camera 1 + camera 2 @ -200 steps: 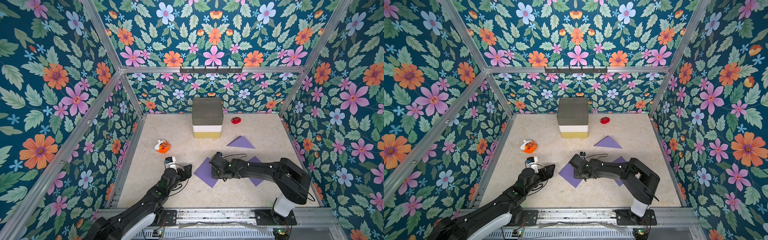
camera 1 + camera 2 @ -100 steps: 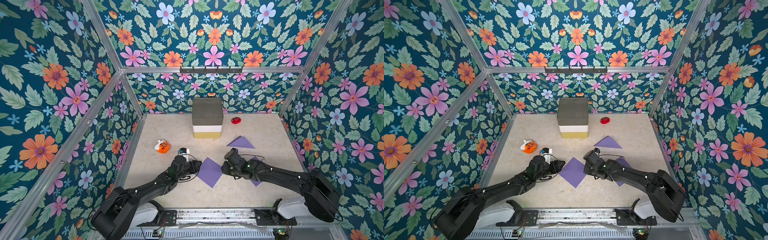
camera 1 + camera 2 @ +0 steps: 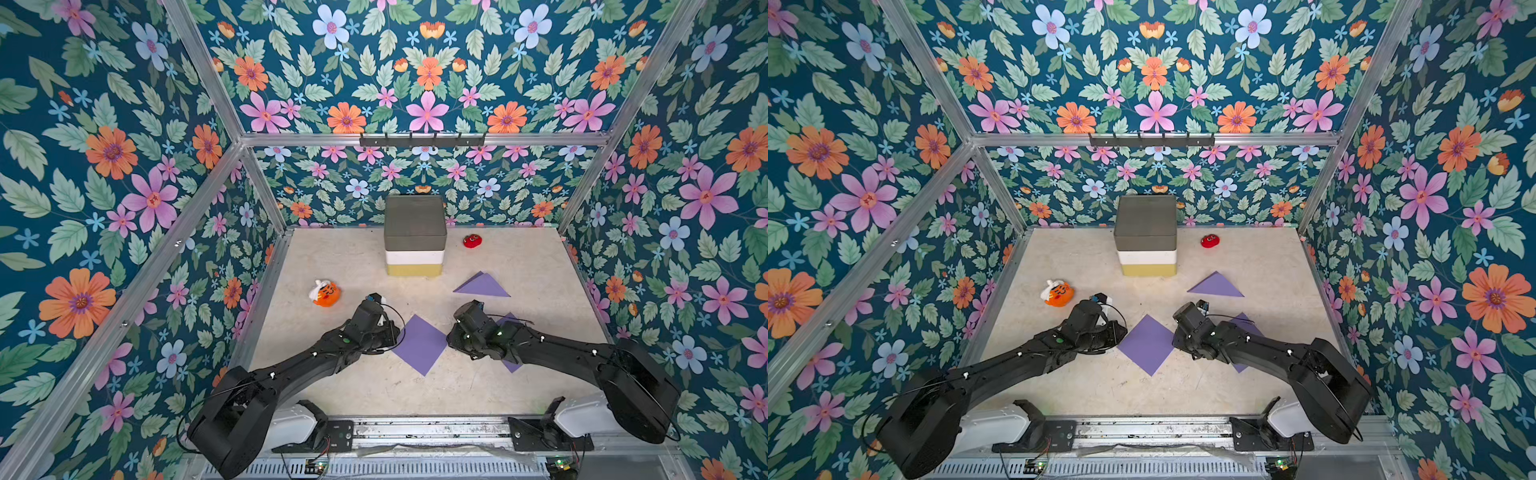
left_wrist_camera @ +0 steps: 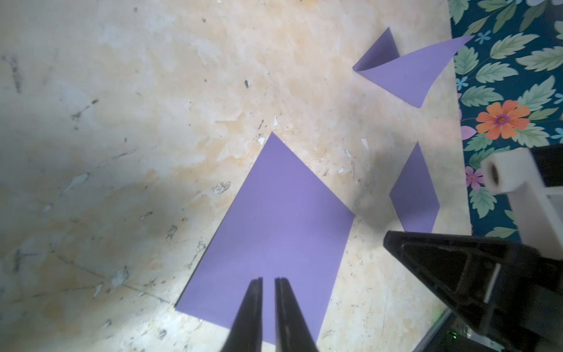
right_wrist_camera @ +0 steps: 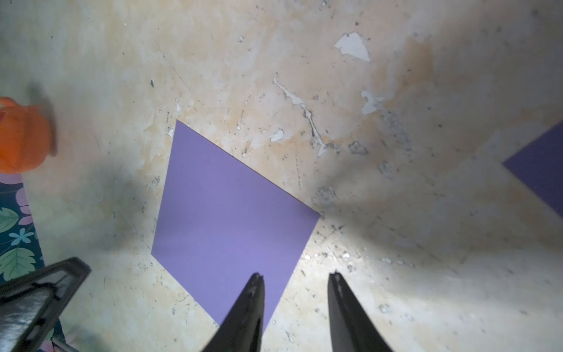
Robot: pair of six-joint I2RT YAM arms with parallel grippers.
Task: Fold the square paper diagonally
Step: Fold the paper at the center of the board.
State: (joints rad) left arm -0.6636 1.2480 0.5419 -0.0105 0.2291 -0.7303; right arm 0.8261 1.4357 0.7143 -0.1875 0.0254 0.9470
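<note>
Presently we are finding the flat purple square paper (image 3: 419, 344) lying on the bench (image 3: 353, 266), left fingers (image 4: 248, 314) sitting all but closed over one corner, right fingers (image 5: 243, 314) standing open opposite; we are advising matching corners before creasing.

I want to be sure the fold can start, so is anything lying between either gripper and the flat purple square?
Nothing visible does. The left gripper sits over one corner of the square paper, the right gripper at the opposite corner. The orange toy and folded triangle lie apart from it.
</note>
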